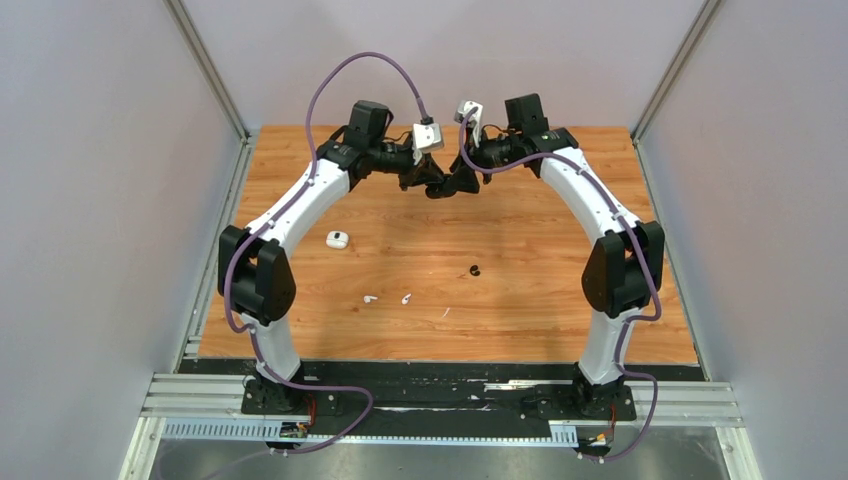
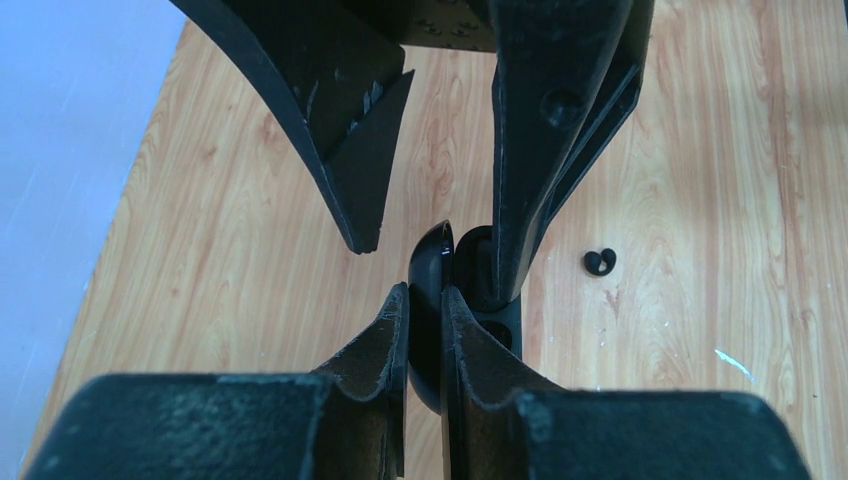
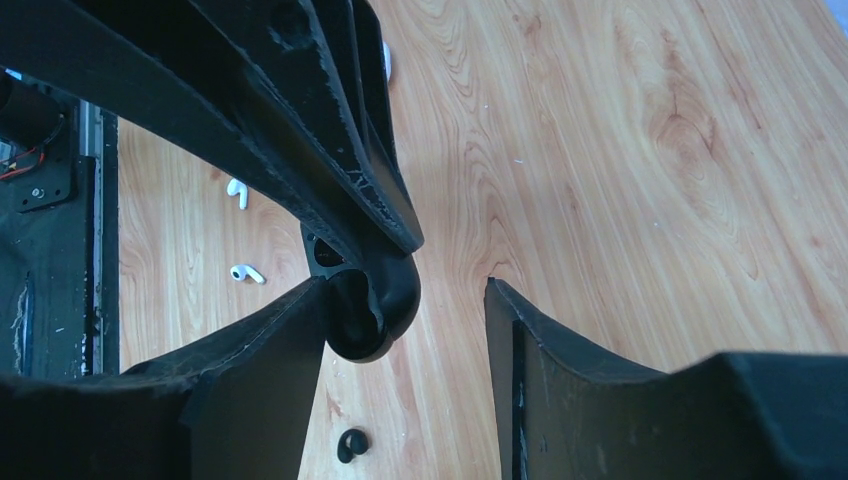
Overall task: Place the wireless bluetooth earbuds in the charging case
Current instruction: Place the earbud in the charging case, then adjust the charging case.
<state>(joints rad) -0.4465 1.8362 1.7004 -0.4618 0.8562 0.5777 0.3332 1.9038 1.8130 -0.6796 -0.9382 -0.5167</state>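
Two white earbuds [image 1: 370, 298] [image 1: 406, 298] lie loose on the wood table at the near middle. They also show in the right wrist view [image 3: 237, 190] [image 3: 247, 272]. A small white charging case [image 1: 337, 239] lies closed to their far left. Both grippers meet in the air over the far middle of the table. My left gripper [image 2: 425, 290] [image 1: 432, 183] is shut on the rounded half of a small black hinged case [image 2: 430, 262]. My right gripper [image 3: 405, 285] [image 1: 462, 183] is open around that black case [image 3: 375, 305], with its left finger [image 3: 260, 370] against it.
A small black earbud [image 1: 474, 270] lies on the table right of centre and shows in both wrist views [image 2: 599, 262] [image 3: 351, 444]. A thin white fleck [image 1: 446, 312] lies near the front. Grey walls stand close on the left and right.
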